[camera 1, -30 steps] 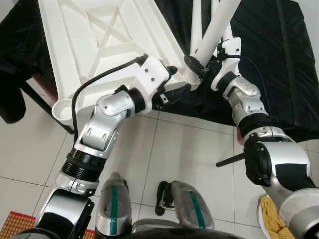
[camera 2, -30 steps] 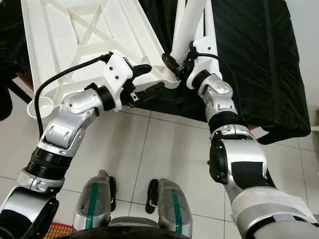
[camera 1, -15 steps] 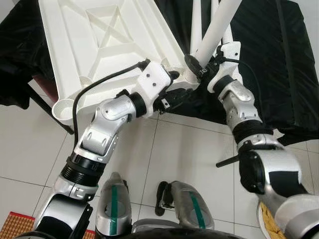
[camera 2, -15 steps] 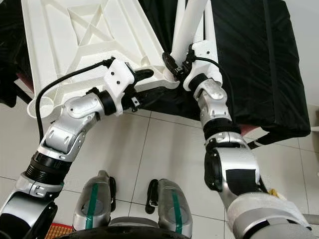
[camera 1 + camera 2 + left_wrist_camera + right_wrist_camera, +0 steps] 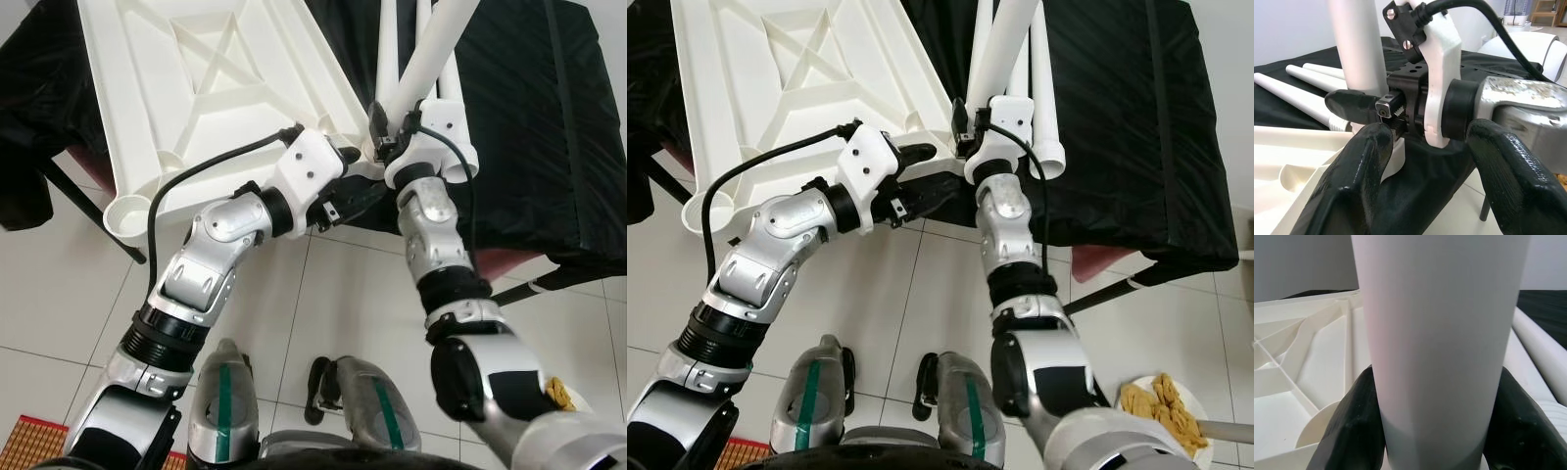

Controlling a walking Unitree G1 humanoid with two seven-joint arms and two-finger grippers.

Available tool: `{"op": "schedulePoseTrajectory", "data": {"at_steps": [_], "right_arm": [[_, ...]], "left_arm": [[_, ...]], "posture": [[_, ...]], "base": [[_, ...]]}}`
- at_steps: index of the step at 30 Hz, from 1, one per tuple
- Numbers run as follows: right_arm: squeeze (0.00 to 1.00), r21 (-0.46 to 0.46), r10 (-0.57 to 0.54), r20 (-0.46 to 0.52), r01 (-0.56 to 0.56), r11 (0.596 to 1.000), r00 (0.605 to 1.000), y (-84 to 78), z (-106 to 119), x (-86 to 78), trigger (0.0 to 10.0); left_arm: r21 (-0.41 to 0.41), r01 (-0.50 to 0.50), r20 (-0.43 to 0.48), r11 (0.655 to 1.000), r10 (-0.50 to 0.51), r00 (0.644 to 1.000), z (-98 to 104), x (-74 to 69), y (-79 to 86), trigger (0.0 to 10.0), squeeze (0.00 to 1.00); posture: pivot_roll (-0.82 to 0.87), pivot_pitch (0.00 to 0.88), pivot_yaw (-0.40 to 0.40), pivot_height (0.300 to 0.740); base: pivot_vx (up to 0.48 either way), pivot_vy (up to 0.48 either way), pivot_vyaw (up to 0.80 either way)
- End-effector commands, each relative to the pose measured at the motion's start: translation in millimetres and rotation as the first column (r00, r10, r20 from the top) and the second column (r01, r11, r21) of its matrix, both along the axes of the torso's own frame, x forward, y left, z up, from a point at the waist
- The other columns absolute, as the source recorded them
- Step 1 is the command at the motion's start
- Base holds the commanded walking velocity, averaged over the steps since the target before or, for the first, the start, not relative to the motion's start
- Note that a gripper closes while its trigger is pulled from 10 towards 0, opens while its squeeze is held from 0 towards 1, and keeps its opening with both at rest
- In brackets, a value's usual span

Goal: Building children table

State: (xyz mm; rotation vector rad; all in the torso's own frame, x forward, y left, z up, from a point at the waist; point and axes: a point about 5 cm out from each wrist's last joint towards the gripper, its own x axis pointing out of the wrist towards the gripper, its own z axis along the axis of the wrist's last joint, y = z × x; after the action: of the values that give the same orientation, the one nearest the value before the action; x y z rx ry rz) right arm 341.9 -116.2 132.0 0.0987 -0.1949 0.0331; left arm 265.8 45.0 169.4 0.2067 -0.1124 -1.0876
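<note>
**Leg held upright at the tabletop corner socket**

The right gripper (image 5: 1435,431) is clamped on a white leg (image 5: 1440,333); a black finger presses each side of the tube. The leg stands upright at the near corner of the tabletop (image 5: 225,88), its foot at the corner socket (image 5: 1393,156). Whether the foot is fully seated cannot be told.

The left gripper (image 5: 1425,161) sits just beside the right one, at the same corner. Its fingers (image 5: 1356,171) are spread wide and hold nothing. In its wrist view the right gripper's body stands directly between them, blocking the way to the leg. A black cable (image 5: 206,166) loops from the left wrist across the tabletop's edge.

The tabletop is white plastic and lies upside down, ribs and cross-bracing facing up. It rests on a worktop covered with a black cloth (image 5: 1117,127). A second round socket (image 5: 127,211) shows at the tabletop's near left corner, overhanging the floor.

Spare legs (image 5: 1043,88) lie flat on the cloth just behind the held leg, close together and side by side.

Around the robot:
- Tiled floor (image 5: 343,304) below the worktop's edge.
- Robot's feet (image 5: 892,401) near the bottom of the head views.
- A plate of yellow pieces (image 5: 1161,406) on the floor to the right.
- A red mat (image 5: 29,441) at the lower left corner.
</note>
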Motion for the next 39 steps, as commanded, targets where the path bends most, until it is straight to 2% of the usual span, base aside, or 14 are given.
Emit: {"op": "schedulePoseTrajectory", "data": {"at_steps": [1, 4, 13, 14, 24, 28, 29, 30, 31, 32, 36, 39], "right_arm": [[0.0, 0.009, -0.049, -0.083, 0.05, 0.999, 0.995, -5.2, -19, -6.9, 10.0], [0.0, 0.006, -0.025, -0.099, 0.026, 1.0, 0.995, -0.5, -20, -8.7, 10.0], [0.0, -0.012, -0.073, -0.106, 0.072, 0.997, 0.992, -8.2, -20, -9.4, 10.0], [1.0, -0.014, -0.073, -0.107, 0.072, 0.997, 0.992, -8.7, -20, -10.1, 10.0], [1.0, -0.023, -0.036, -0.096, 0.034, 0.999, 0.995, -19.8, -19, -11.7, 10.0], [1.0, -0.028, 0.087, -0.085, -0.089, 0.996, 0.993, -28.4, -15, -6.6, 10.0], [1.0, -0.028, 0.087, -0.085, -0.089, 0.996, 0.993, -28.4, -15, -6.6, 10.0], [0.37, -0.022, 0.122, -0.094, -0.124, 0.992, 0.988, -29.7, -15, -4.9, 10.0], [0.37, -0.022, 0.122, -0.094, -0.124, 0.992, 0.988, -29.7, -15, -4.9, 10.0], [0.0, -0.02, 0.158, -0.104, -0.161, 0.987, 0.982, -30.1, -15, -3.7, 10.0], [0.0, -0.04, 0.318, -0.102, -0.323, 0.946, 0.943, -31.9, -10, 1.4, 10.0], [0.0, -0.045, 0.342, -0.108, -0.348, 0.936, 0.934, -32.3, -9, 2.3, 10.0]], "left_arm": [[0.01, 0.035, -0.013, 0.999, -0.034, 0.999, -2, -3.2, -3.0, 10.0, 0.0], [0.011, 0.037, -0.013, 0.999, -0.037, 0.999, -2, -3.4, -3.4, 10.0, 0.0], [0.008, 0.033, -0.012, 0.999, -0.033, 0.999, -3, -4.2, -4.0, 10.0, 0.0], [0.009, 0.031, -0.012, 0.999, -0.031, 0.999, -3, -3.9, -3.9, 10.0, 0.0], [0.007, 0.012, -0.026, 1.0, -0.012, 1.0, -4, -0.9, -2.5, 10.0, 0.0], [0.015, 0.008, -0.026, 1.0, -0.008, 1.0, -3, 0.6, -1.7, 10.0, 0.0], [0.015, 0.008, -0.026, 1.0, -0.008, 1.0, -3, 0.6, -1.7, 10.0, 0.0], [0.016, 0.007, -0.025, 1.0, -0.006, 1.0, -3, 0.9, -1.5, 10.0, 0.0], [0.016, 0.007, -0.025, 1.0, -0.006, 1.0, -3, 0.9, -1.5, 10.0, 0.0], [0.016, 0.007, -0.024, 1.0, -0.006, 1.0, -3, 1.0, -1.4, 10.0, 0.0], [0.017, 0.005, -0.017, 1.0, -0.005, 1.0, -2, 2.3, -1.0, 10.0, 0.0], [0.016, 0.004, -0.016, 1.0, -0.003, 1.0, -2, 2.5, -0.8, 10.0, 0.0]], "posture": [[0.05, 0.012, -0.073, 0.74], [0.05, 0.012, -0.076, 0.74], [0.05, 0.004, -0.082, 0.74], [0.05, 0.002, -0.081, 0.74], [0.04, 0.002, -0.076, 0.74], [0.04, 0.005, -0.071, 0.74], [0.04, 0.005, -0.071, 0.74], [0.04, 0.006, -0.07, 0.74], [0.04, 0.006, -0.07, 0.74], [0.04, 0.007, -0.07, 0.74], [0.03, 0.014, -0.062, 0.74], [0.03, 0.014, -0.062, 0.74]], "base": [[0.0, 0.0, 0.0], [0.0, 0.0, 0.0], [0.0, 0.0, 0.0], [0.0, 0.0, 0.0], [0.0, 0.0, 0.0], [0.0, 0.0, 0.0], [0.0, 0.0, 0.0], [0.0, 0.0, 0.0], [0.0, 0.0, 0.0], [0.0, 0.0, 0.0], [0.0, 0.0, 0.0], [0.0, 0.0, 0.0]]}}
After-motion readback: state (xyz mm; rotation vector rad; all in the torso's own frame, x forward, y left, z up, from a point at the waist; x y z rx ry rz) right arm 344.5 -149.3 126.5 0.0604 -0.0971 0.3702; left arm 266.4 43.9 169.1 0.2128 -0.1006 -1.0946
